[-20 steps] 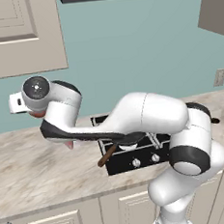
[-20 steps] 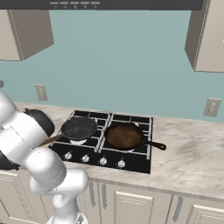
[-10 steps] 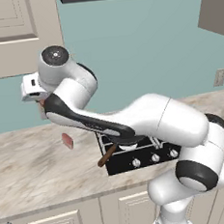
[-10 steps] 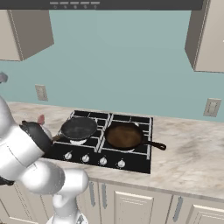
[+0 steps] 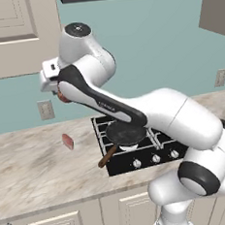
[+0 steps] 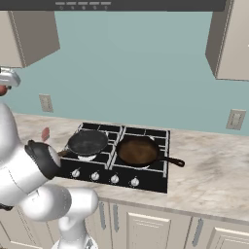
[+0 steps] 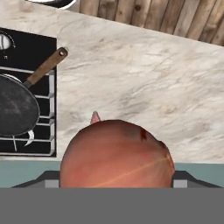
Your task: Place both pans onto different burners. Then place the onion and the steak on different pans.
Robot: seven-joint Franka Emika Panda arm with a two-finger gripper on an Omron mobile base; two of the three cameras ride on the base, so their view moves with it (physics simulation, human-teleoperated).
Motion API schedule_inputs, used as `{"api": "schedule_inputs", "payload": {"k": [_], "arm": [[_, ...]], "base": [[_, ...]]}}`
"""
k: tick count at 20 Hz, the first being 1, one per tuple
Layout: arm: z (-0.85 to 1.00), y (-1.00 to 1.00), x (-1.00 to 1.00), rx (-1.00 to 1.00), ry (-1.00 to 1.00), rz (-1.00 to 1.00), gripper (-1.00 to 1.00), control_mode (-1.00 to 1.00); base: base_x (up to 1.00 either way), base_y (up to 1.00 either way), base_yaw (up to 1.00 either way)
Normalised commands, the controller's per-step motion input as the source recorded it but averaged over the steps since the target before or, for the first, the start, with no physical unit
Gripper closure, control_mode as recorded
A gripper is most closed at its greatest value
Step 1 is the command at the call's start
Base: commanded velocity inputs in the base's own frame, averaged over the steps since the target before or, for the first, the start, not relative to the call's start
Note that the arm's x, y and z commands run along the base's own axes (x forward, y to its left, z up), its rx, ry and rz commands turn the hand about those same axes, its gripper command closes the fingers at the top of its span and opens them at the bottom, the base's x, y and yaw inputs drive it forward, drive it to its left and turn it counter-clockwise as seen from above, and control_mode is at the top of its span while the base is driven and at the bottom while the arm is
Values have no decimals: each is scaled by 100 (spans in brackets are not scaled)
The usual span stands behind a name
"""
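Carrying the onion [image 7: 116,154] clamped in the gripper [image 5: 60,96] high above the surface [image 5: 37,165] left of the cooktop [image 6: 146,177], next it must swing right and lower into a pan [image 6: 88,142].

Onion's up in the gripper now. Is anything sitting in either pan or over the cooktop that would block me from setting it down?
Nothing visible does. The onion is held in the gripper, high above the counter. The black pan and the reddish-brown pan both sit empty on the burners. The steak lies on the counter left of the cooktop.
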Motion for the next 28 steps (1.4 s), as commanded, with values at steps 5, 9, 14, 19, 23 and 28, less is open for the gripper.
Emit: {"api": "schedule_inputs", "payload": {"k": [5, 9, 14, 19, 23, 28], "arm": [[-12, -61, -1, -5, 4, 3, 100, -100], [-39, -56, 4, -1, 0, 0, 100, -100], [-31, -54, 14, 0, 0, 0, 100, -100], [-5, -58, 1, -7, 6, 0, 100, -100], [-13, -49, 11, -7, 0, 0, 100, -100], [-17, -43, 15, -3, 0, 0, 100, -100]], "base": [[0, 0, 0], [0, 0, 0], [0, 0, 0], [0, 0, 0], [0, 0, 0], [0, 0, 0]]}}
